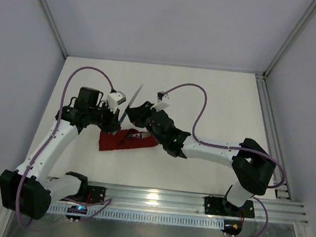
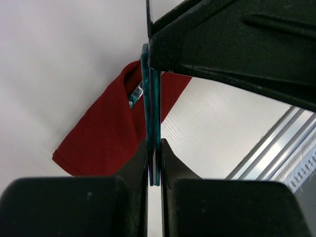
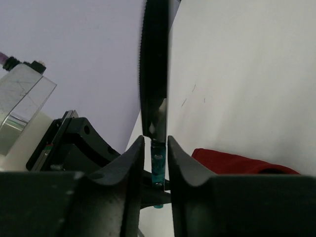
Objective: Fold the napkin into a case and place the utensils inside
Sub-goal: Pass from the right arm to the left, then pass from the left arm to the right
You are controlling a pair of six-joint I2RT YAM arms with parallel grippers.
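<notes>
The knife (image 1: 131, 100) hangs in the air above the table, silver blade pointing to the far side. My left gripper (image 1: 116, 123) is shut on the low end of its teal handle (image 2: 150, 98). My right gripper (image 1: 132, 112) is opening around the same knife (image 3: 154, 74) higher up, where blade meets handle. Just below lies the napkin, folded into a narrow dark red case (image 1: 127, 141). The fork (image 1: 140, 133) sits in it, tines poking out at the right end. In the left wrist view the fork's metal (image 2: 136, 94) shows in the case (image 2: 103, 138) opening.
An aluminium rail (image 1: 194, 201) carrying both arm bases runs along the near edge. Frame posts and grey walls close in the white table (image 1: 205, 101) at the back and sides. Purple cables (image 1: 198, 108) loop above both wrists.
</notes>
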